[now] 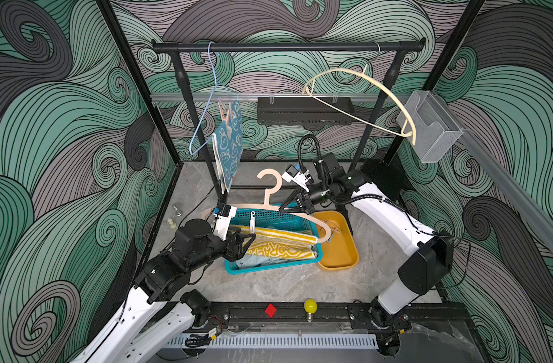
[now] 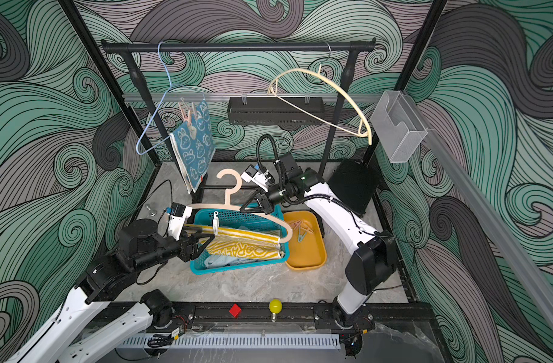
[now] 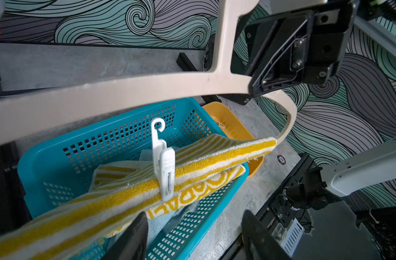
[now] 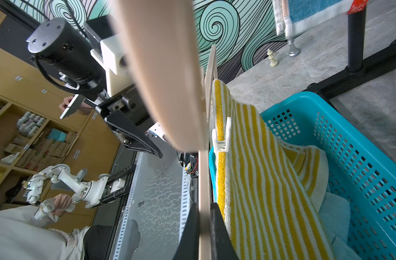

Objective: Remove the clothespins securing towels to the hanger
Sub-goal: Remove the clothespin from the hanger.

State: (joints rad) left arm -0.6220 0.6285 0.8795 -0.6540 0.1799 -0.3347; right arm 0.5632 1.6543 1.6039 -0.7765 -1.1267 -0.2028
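Observation:
My right gripper (image 4: pixel 203 216) is shut on the thin bar of a beige hanger (image 1: pixel 270 206), holding it over the teal basket (image 1: pixel 268 268). A yellow-and-white striped towel (image 3: pixel 215 159) hangs over that hanger, pinned by one white clothespin (image 3: pixel 164 171). Just short of the towel's near end, my left gripper (image 3: pixel 192 225) stands open, holding nothing. Under the striped towel, a pale-blue towel (image 1: pixel 256 261) lies in the basket. At the back left, a teal bunny towel (image 1: pixel 229 147) hangs from a blue wire hanger (image 1: pixel 202 119) under pink and orange clothespins (image 1: pixel 224 114).
An orange tray (image 2: pixel 306 254) right of the basket holds loose clothespins (image 2: pixel 301 231). A bare cream hanger (image 1: pixel 363 97) hangs on the black rack rail (image 1: pixel 284 47). Chess pieces (image 1: pixel 173 217) stand at the left. A red block (image 1: pixel 270 310) and a yellow bulb (image 1: pixel 310 306) lie at the front edge.

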